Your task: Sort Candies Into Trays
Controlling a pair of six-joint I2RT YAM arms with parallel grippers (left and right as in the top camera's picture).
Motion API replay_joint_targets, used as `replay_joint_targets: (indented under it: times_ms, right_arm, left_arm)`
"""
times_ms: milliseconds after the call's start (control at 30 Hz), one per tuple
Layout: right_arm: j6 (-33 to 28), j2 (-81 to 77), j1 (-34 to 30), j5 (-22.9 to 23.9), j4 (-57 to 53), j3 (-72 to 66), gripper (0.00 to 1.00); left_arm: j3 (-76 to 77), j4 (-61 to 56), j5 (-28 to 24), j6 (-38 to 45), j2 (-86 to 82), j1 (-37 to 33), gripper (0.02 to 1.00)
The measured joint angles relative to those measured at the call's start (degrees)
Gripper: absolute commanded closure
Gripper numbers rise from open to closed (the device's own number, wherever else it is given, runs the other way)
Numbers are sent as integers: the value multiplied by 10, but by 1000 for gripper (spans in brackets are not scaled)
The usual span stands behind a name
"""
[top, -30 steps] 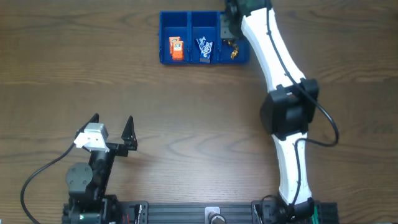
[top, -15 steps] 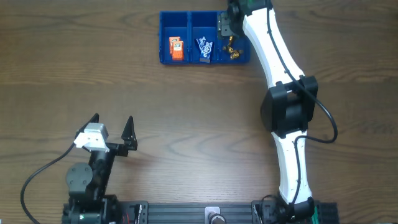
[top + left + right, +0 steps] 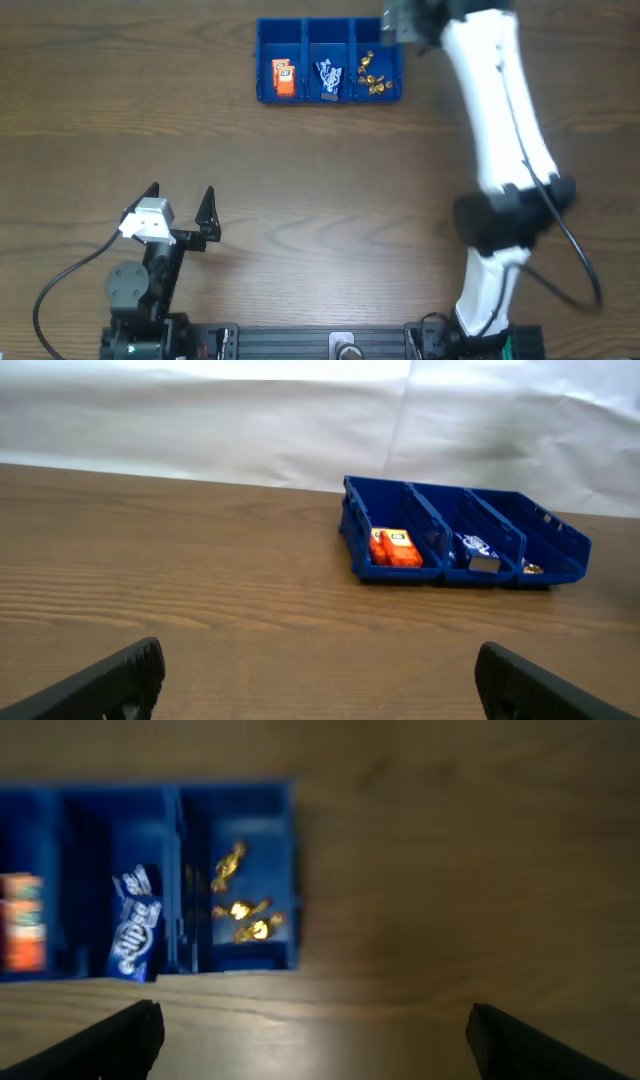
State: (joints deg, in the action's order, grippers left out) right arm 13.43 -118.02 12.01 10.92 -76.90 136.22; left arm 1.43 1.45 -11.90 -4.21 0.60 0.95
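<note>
Moved: my right claw (image 3: 312,1030) has lifted off the tray (image 3: 261,60).
Claw: fingers apart, empty.
Candies: gold candies (image 3: 368,75) lie in the tray's right-end compartment.
Handling: probably light, slippery wrappers; pinch the middle.

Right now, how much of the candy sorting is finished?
Nearly all, it seems. Done: the blue tray holds orange candy in one compartment, blue-wrapped candy in the middle, gold candies in the third. In hand: nothing; the left gripper and right gripper are open. Left: all candy I see is sorted.
</note>
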Motion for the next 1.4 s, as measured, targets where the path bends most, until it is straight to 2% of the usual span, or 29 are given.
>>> replay_joint_targets:
  times_ms: [167, 300, 567, 733, 767, 933, 1133, 1400]
  right_arm:
    - [-17, 130, -22, 21, -18, -6, 3]
    - [-30, 241, -26, 39, 30, -101, 3]
    - [-35, 565, -49, 38, 184, -503, 3]
    - [-35, 803, -110, -2, 306, -763, 3]
    - [-38, 843, -120, -12, 357, -809, 3]
    - [-51, 1035, -132, -37, 489, -1021, 3]
    - [-55, 1161, -132, -54, 580, -1187, 3]
    - [-57, 1174, -89, -61, 673, -1296, 3]
  left_arm:
    - [0, 0, 0, 0, 0, 0, 20]
    - [0, 0, 0, 0, 0, 0, 20]
    - [0, 0, 0, 0, 0, 0, 20]
    - [1, 0, 0, 0, 0, 0, 20]
    - [1, 1, 0, 0, 0, 0, 20]
    - [1, 1, 0, 0, 0, 0, 20]
    - [1, 1, 0, 0, 0, 0, 20]
    - [1, 1, 0, 0, 0, 0, 20]
